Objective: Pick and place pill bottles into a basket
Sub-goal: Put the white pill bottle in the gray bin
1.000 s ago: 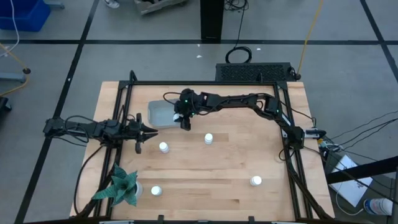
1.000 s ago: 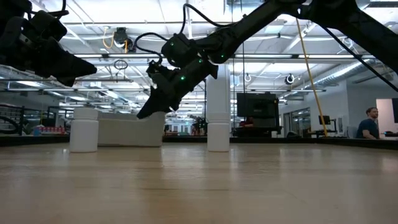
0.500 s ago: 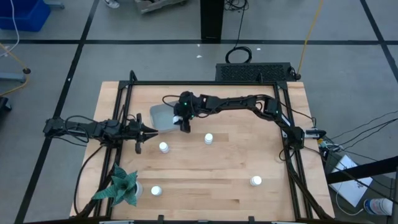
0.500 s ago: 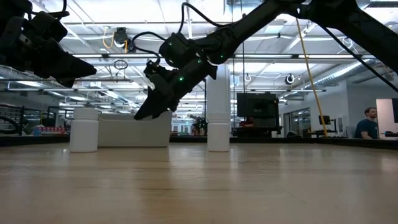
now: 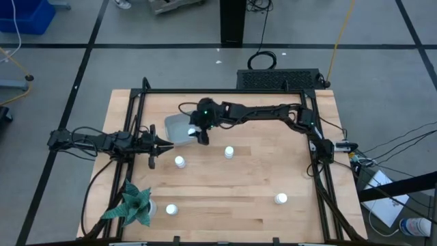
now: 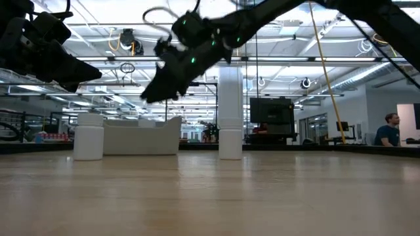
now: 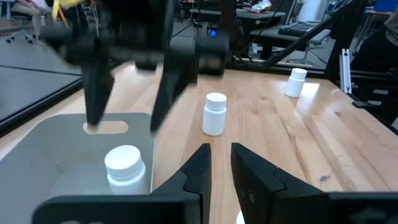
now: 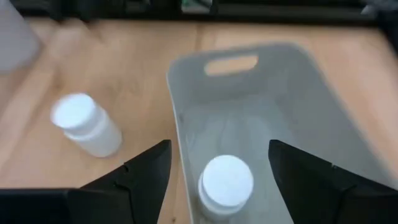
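Your right gripper (image 8: pixel 217 165): fingers spread wide above basket (image 5: pixel 176 127), empty | one pill bottle (image 8: pixel 225 185) stands inside it | left gripper (image 5: pixel 167 143): fingers closed, beside basket | four bottles on table (image 5: pixel 239 184)

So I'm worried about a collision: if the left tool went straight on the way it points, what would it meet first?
Probably a pill bottle on the table: the left tool, shut, points past the basket's side, with another pill bottle standing inside and the open right tool above. Depth is unclear.

Five pill bottles (image 5: pixel 179 162), one basket (image 5: pixel 172 127), one green plant (image 5: pixel 133 205).
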`<state>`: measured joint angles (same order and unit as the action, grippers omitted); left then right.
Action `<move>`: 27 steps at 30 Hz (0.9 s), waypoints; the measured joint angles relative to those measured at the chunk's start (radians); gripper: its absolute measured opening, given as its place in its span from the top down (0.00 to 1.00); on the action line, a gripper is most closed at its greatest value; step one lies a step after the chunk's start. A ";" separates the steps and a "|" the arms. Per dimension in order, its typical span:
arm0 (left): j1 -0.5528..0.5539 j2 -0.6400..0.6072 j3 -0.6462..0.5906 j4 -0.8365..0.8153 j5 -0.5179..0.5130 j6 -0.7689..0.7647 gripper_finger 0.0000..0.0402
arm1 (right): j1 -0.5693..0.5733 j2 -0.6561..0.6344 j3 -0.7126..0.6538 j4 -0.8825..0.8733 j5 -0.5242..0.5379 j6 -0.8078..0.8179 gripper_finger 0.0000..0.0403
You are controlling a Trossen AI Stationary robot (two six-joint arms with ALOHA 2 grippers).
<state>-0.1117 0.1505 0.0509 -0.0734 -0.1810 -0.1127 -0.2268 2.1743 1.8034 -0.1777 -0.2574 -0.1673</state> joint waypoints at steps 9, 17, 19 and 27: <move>0.000 0.000 0.000 -0.001 0.000 0.000 0.84 | 0.010 -0.204 -0.003 -0.214 -0.006 -0.028 0.37; 0.000 0.000 0.000 -0.002 0.006 -0.001 0.84 | 0.069 -0.397 -0.221 -0.242 -0.006 0.008 0.37; 0.000 0.000 0.000 -0.002 0.006 -0.002 0.84 | 0.087 -0.473 -0.338 -0.122 -0.006 0.050 0.37; 0.000 0.000 0.000 -0.003 0.007 -0.006 0.84 | 0.133 -0.876 -0.883 0.483 0.103 0.265 0.37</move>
<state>-0.1116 0.1505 0.0509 -0.0760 -0.1739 -0.1184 -0.0935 1.2979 0.9203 0.3052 -0.1547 0.0979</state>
